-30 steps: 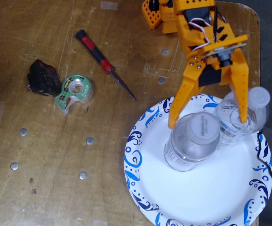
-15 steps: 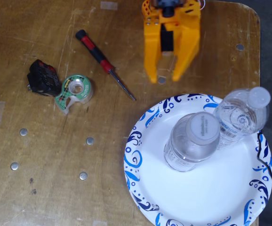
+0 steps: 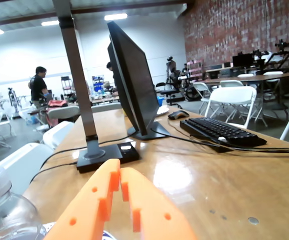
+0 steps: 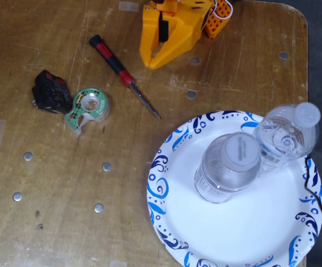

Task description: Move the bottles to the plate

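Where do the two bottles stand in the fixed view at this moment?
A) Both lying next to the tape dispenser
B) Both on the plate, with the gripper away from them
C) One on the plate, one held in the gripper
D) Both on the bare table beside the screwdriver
B: both bottles stand upright on the plate, while the gripper sits shut near the table's top edge, holding nothing.

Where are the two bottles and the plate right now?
Bottle nearer the plate's middle (image 4: 239,151), fixed view, on its white cap.
Bottle at the plate's rim (image 4: 306,114), fixed view, on its cap.
Plate (image 4: 250,233), fixed view, on its bare white surface.
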You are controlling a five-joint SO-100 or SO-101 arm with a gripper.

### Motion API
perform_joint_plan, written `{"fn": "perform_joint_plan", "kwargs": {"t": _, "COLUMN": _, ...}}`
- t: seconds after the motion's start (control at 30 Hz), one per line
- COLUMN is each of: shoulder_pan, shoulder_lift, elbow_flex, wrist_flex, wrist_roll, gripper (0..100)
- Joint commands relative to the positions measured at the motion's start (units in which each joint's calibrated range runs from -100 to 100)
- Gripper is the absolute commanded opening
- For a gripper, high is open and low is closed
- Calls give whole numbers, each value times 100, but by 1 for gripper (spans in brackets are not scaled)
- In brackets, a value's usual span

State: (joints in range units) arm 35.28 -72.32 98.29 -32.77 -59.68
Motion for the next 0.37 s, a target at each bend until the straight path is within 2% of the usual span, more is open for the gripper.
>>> {"fn": "perform_joint_plan", "kwargs": {"t": 0.0, "shoulder_pan": -407, "shoulder_lift": -155, "elbow_flex": 99, "wrist_flex": 483, "wrist_roll": -10, "gripper": 1}}
{"fn": "perform_joint_plan", "kwargs": {"t": 0.33, "shoulder_pan": -1032, "shoulder_lift": -576, "elbow_flex": 99, "wrist_flex": 2163, "wrist_roll": -16, "gripper": 1}}
